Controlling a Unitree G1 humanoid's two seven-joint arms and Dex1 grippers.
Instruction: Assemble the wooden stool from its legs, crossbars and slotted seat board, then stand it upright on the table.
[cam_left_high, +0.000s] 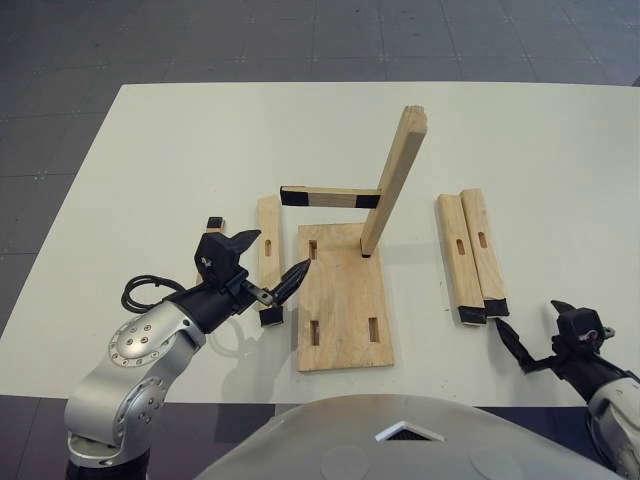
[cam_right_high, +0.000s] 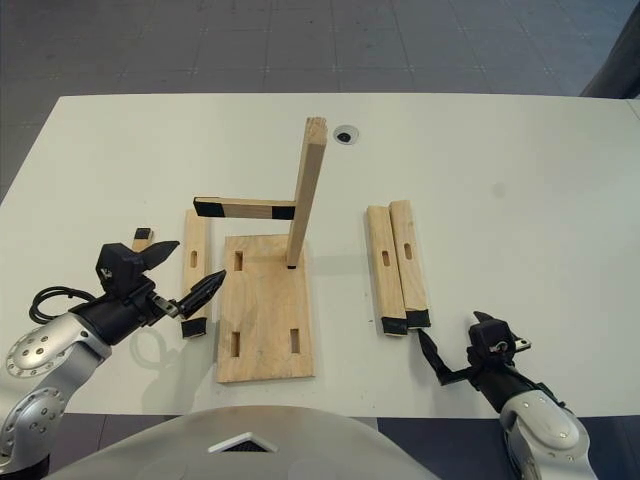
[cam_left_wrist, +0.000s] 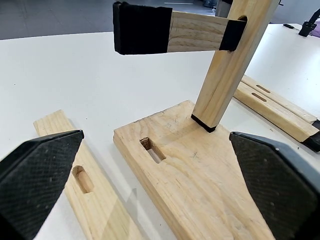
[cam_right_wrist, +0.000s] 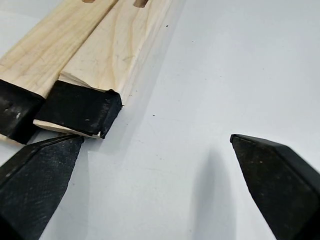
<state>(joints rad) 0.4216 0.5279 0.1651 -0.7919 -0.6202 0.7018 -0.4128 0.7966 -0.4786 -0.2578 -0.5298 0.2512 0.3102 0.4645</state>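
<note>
Fingers (cam_left_high: 292, 278) of the left gripper (cam_left_high: 275, 255) are standing wide apart, holding nothing, and are hovering over a loose leg (cam_left_high: 267, 215) that is lying on the table (cam_left_high: 150, 160) just beside the seat board (cam_left_high: 345, 310); the right gripper (cam_left_high: 530, 318), equally spread and empty, is hovering near the black-taped ends of a pair of legs (cam_left_high: 449, 270) that are lying side by side, touching. An upright leg (cam_left_high: 395, 170) is standing, slightly tilted, in a far slot of the board and is carrying a crossbar (cam_left_high: 335, 197) jutting toward the robot's left. A short black-tipped piece (cam_left_high: 213, 223) is peeking from behind the left gripper. Left wrist view: the pads are framing the loose leg, the board and an empty slot (cam_left_wrist: 152, 150). Right wrist view: the pads are flanking bare table beside the taped ends (cam_right_wrist: 80, 112). Judged: the legs are looking light, stiff and dry, so gripping across the narrow width at mid-length is seeming soundest; the seated leg is appearing liable to topple if the board is nudged, and the paired legs are leaving no gap for a finger between them
</note>
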